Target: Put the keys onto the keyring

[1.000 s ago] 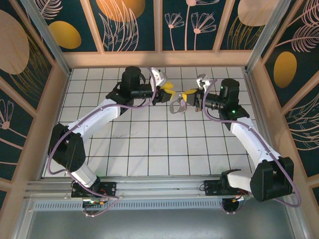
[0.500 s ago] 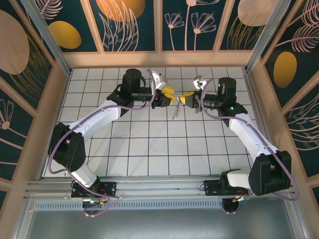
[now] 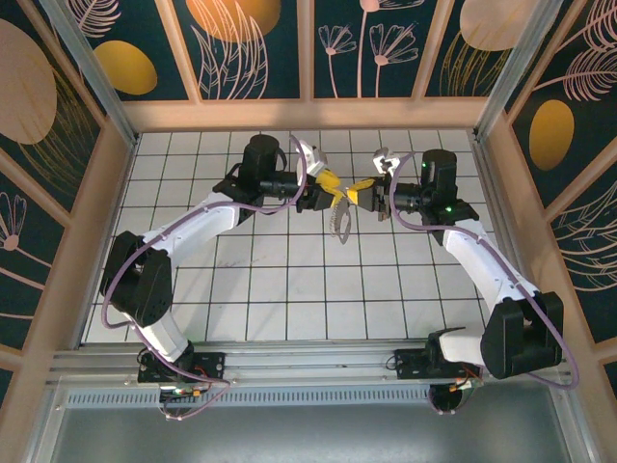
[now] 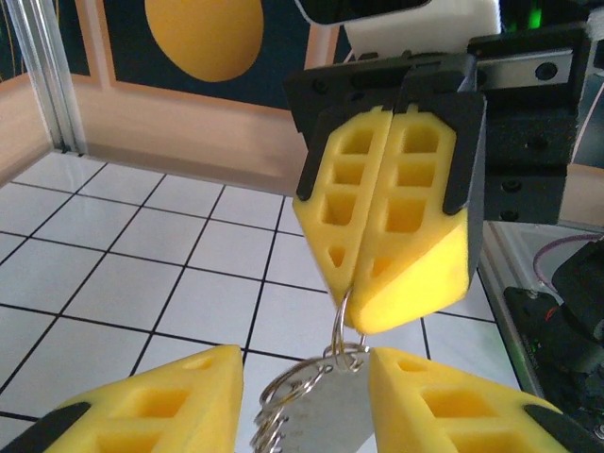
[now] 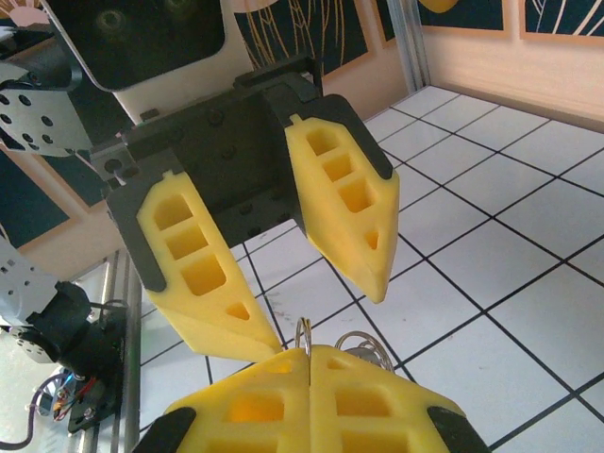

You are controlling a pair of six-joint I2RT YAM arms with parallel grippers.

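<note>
My right gripper [image 3: 356, 193] is shut on the keyring [image 4: 341, 326], a thin steel wire loop pinched at its top between the yellow fingers [image 4: 377, 226]. Smaller rings and a flat pale grey metal piece [image 4: 332, 408] dangle from it; I cannot tell whether that piece is one of the keys. In the top view the bunch [image 3: 337, 221] hangs above the tiles between both arms. My left gripper [image 3: 331, 185] faces the right one, open, its fingers [image 4: 165, 396] either side of the hanging bunch. In the right wrist view the keyring [image 5: 304, 333] rises from my shut right gripper [image 5: 310, 351], with the left gripper [image 5: 326, 319] spread just behind.
White tiled floor [image 3: 289, 280] lies under both arms. Wooden walls [image 3: 308, 114] and aluminium posts [image 3: 501, 96] close in the back and sides. Purple cables [image 3: 193, 227] run along both arms. The two grippers nearly touch, tip to tip.
The two grippers have closed in on each other at mid-table. The keyring, earlier spread wide below them, now hangs narrower under the right gripper. Neither gripper's opening has changed.
</note>
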